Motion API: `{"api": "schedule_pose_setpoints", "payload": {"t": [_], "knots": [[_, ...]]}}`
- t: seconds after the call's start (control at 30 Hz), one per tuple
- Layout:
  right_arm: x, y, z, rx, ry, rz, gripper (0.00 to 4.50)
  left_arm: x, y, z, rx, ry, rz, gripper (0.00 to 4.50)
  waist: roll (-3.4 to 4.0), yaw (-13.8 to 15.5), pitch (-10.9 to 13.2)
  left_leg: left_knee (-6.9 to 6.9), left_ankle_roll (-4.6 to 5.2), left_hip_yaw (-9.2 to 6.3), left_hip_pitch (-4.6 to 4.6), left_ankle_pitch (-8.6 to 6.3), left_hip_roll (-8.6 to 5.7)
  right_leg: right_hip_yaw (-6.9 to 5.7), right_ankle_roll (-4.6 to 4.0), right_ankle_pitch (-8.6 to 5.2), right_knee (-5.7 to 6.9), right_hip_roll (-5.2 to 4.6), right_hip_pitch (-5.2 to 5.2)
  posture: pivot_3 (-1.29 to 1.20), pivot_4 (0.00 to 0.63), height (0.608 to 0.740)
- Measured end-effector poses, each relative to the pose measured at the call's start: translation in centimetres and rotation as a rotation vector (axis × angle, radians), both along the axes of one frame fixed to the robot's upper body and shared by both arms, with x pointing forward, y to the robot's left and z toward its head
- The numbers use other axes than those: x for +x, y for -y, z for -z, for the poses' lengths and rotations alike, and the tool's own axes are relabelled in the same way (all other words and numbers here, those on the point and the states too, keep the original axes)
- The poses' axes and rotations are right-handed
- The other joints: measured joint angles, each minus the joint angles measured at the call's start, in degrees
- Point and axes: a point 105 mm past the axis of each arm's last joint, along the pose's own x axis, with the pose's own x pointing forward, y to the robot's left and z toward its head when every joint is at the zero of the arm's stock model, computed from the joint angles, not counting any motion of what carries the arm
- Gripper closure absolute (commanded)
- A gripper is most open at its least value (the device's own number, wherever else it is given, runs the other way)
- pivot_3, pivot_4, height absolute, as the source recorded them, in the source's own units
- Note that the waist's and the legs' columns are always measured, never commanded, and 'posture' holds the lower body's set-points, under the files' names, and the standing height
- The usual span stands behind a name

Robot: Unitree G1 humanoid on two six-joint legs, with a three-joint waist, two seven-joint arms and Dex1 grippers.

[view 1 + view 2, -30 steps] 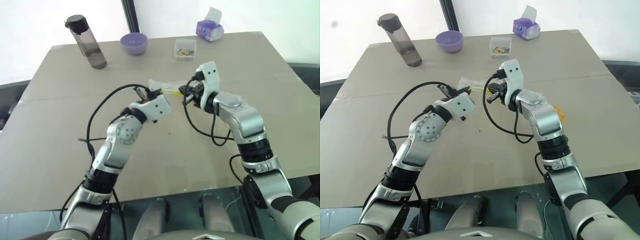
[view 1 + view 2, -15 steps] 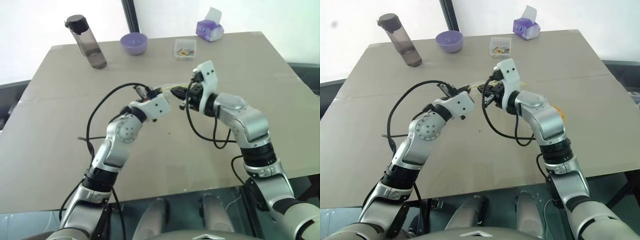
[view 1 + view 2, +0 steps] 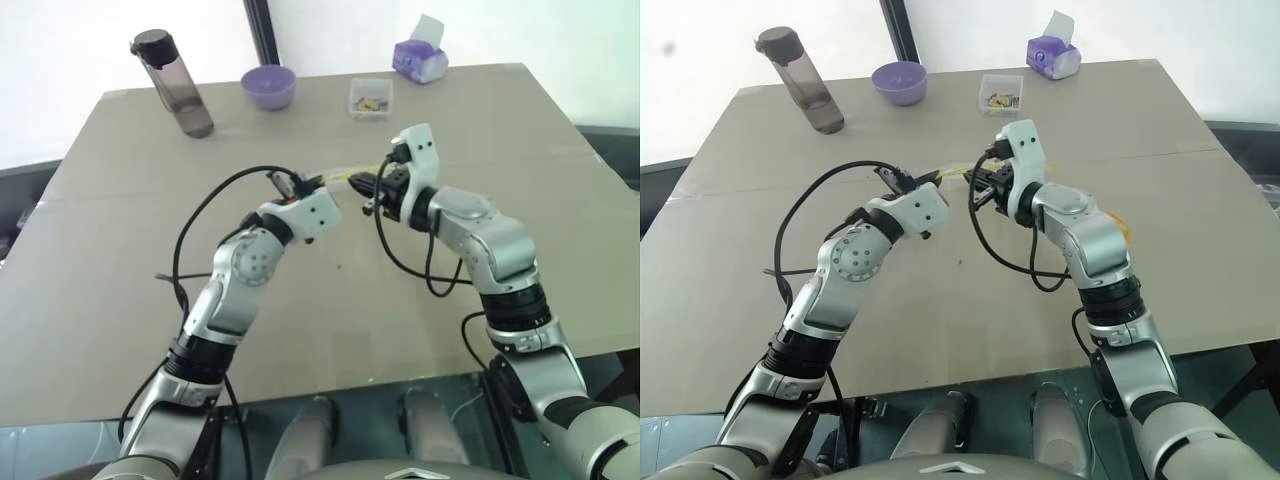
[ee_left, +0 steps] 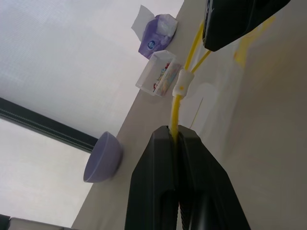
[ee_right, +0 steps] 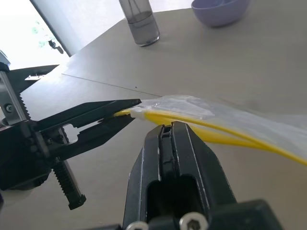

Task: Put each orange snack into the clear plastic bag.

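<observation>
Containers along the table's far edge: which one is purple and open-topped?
The purple bowl, between the dark water bottle and the small clear box. The bottle is capped; the box is see-through.

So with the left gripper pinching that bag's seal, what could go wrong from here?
Only the left gripper is shut on the bag's thin yellow seal; it could slip out or tear if pulled. The snack sits behind the right arm, and only the right gripper is free to fetch it.
</observation>
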Motion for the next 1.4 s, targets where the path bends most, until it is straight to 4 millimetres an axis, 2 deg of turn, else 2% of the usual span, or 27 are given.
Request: {"api": "schedule_pose_setpoints", "payload": {"t": [0.23, 0.57, 0.77, 0.87, 1.07, 1.27, 1.4], "knots": [[0.9, 0.5, 0.3, -0.007, -0.018, 0.06, 4.46, 0.0, 0.1, 0.1, 0.003, -0.005, 0.005, 4.5, 0.0, 0.0, 0.0, 0.0, 0.0, 0.01, 0.0, 0.0, 0.0, 0.0, 0.0, 0.0, 0.0, 0.0, 0.0, 0.0, 0.15, 0.74], [2.8, 1.3, 0.4, 0.064, -0.071, 0.211, 4.46, -0.5, 1.5, 1.0, 0.016, -0.035, 0.056, 4.5, 0.0, -0.01, 0.0, 0.0, 0.0, 0.0, 0.0, 0.0, 0.0, 0.01, 0.0, 0.0, 0.0, 0.0, 0.0, 0.0, 0.15, 0.74], [3.6, 2.3, 1.2, -0.036, -0.038, 0.283, 4.46, -0.6, 1.6, 1.1, 0.019, -0.04, 0.063, 4.5, 0.0, -0.05, 0.0, 0.0, 0.0, 0.05, 0.0, 0.0, 0.0, 0.01, 0.0, 0.0, 0.0, 0.0, 0.0, 0.0, 0.15, 0.74], [3.5, 1.7, 1.0, -0.019, -0.033, 0.256, 4.46, -0.6, 1.6, 1.1, 0.02, -0.041, 0.064, 4.5, 0.0, -0.14, 0.0, -0.01, 0.0, 0.04, 0.0, 0.0, 0.02, 0.01, 0.0, 0.0, 0.01, 0.01, -0.01, 0.0, 0.15, 0.74], [1.9, -0.8, 0.2, 0.028, -0.033, 0.103, 4.46, -0.6, 1.7, 1.1, 0.016, -0.042, 0.067, 4.5, 0.0, -0.05, 0.0, 0.0, 0.0, 0.0, 0.0, 0.0, 0.01, 0.01, 0.0, 0.0, 0.01, 0.01, 0.0, 0.0, 0.15, 0.74], [1.4, -0.9, 0.3, 0.037, -0.044, 0.067, 4.46, -0.7, 1.8, 1.0, 0.006, -0.043, 0.076, 4.5, 0.0, 0.01, 0.0, 0.0, 0.0, -0.01, 0.0, 0.0, 0.0, 0.01, 0.0, 0.0, 0.01, 0.0, 0.0, 0.0, 0.15, 0.74], [1.7, -0.4, 0.4, -0.02, 0.005, 0.086, 4.46, -1.0, 2.4, 1.1, -0.008, -0.048, 0.115, 4.5, 0.0, -0.05, 0.0, 0.0, 0.0, 0.01, 0.0, 0.0, 0.0, 0.01, 0.0, 0.0, 0.01, 0.0, -0.01, 0.0, 0.15, 0.74]]}}
